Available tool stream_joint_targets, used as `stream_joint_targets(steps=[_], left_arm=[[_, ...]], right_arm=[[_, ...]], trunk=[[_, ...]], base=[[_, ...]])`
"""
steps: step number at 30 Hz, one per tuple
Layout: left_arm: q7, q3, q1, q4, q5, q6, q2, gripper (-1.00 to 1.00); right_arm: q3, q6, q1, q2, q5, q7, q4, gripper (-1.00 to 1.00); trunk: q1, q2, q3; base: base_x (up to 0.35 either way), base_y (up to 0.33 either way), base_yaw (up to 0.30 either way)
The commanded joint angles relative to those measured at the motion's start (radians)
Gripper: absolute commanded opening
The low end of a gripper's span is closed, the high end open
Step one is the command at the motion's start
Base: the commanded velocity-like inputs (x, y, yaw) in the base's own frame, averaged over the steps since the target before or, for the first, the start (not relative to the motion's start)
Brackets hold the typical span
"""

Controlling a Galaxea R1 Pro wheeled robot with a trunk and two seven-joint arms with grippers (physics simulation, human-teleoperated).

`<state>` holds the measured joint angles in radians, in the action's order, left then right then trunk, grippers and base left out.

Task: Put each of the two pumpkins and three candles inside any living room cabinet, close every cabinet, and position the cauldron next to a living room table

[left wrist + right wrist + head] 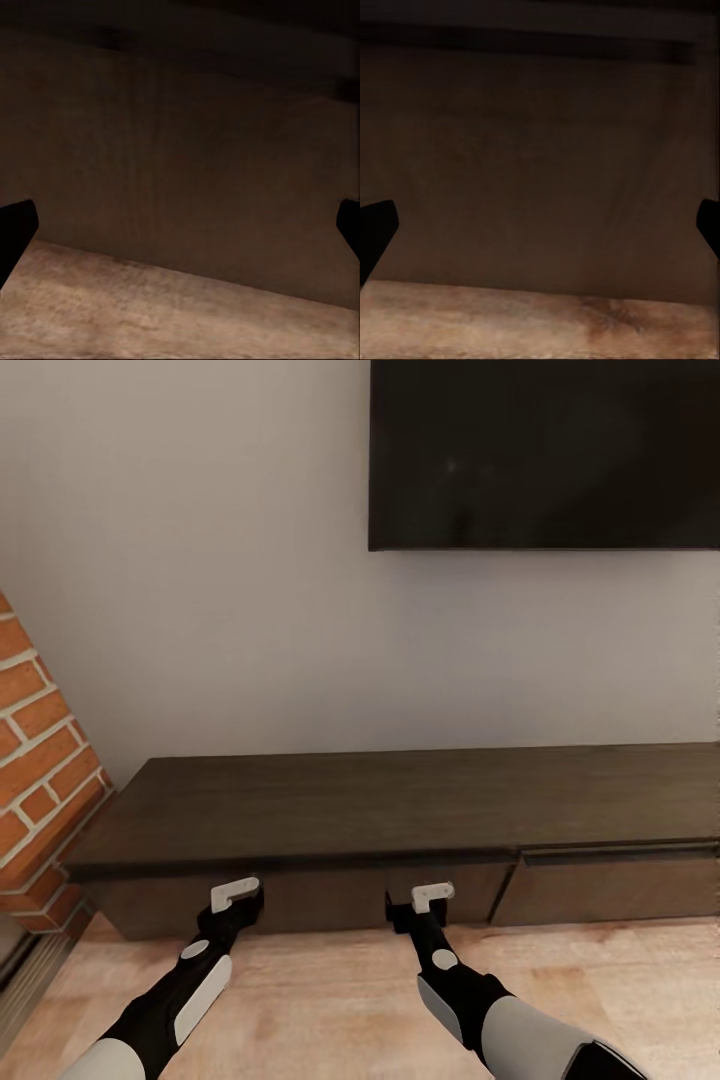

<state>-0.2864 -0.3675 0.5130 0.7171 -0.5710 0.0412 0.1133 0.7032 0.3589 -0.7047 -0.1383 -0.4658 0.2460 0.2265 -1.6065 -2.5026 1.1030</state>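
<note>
Cabinet [400, 810]: a long, low, dark-brown wooden unit that stands against the pale wall and reaches from the brick column to the right edge of the head view. Its top is flat and dark. The drawer fronts have no handles.
Drawer on the right [610, 885]: its upper edge shows a thin dark gap under the cabinet top; if it is a little open or fully shut, I cannot tell.
Left gripper [236, 895]: it is low, just in front of the left drawer front, and it points at it. In the left wrist view its fingers [15, 232] are dark tips at the two sides of the picture, wide apart, with nothing between them.
Right gripper [430, 898]: it is just in front of the middle of the cabinet front, near the seam between two drawers. In the right wrist view its fingers [375, 232] are also spread wide, and they hold nothing.
Drawer front in the wrist views [187, 172]: dark wood, very close to both cameras, with the floor below it.
Floor [330, 1000]: light wooden boards.
Screen [545, 455]: a large black panel on the wall above the cabinet.
Brick column [40, 780]: red bricks, at the left end of the cabinet.
</note>
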Motion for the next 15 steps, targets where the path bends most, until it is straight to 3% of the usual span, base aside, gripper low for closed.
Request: stream_joint_targets(steps=[1,11,13,15], left_arm=[[-0.008,-0.008,0.001,0.001,-0.010,0.004,0.002,1.00],[-0.001,-0.002,0.001,0.026,-0.018,-0.015,0.006,1.00],[-0.001,0.001,0.001,0.052,-0.021,-0.050,0.011,1.00],[-0.001,0.009,0.001,0.088,-0.031,-0.145,0.016,1.00]], right_arm=[[0.009,0.003,-0.001,0.000,-0.007,0.006,-0.001,1.00],[0.003,0.000,-0.001,0.000,-0.007,0.004,0.000,1.00],[-0.006,-0.011,-0.001,0.000,-0.021,0.004,0.001,1.00],[-0.024,-0.055,-0.001,0.000,-0.058,0.003,0.007,1.00]], trunk=[[0.001,0.000,0.001],[0.001,0.000,0.001],[0.001,0.000,0.001],[0.001,0.000,0.001]], base=[[-0.226,0.000,0.000],[-0.221,0.000,0.000],[-0.220,0.000,0.000],[-0.226,0.000,0.000]])
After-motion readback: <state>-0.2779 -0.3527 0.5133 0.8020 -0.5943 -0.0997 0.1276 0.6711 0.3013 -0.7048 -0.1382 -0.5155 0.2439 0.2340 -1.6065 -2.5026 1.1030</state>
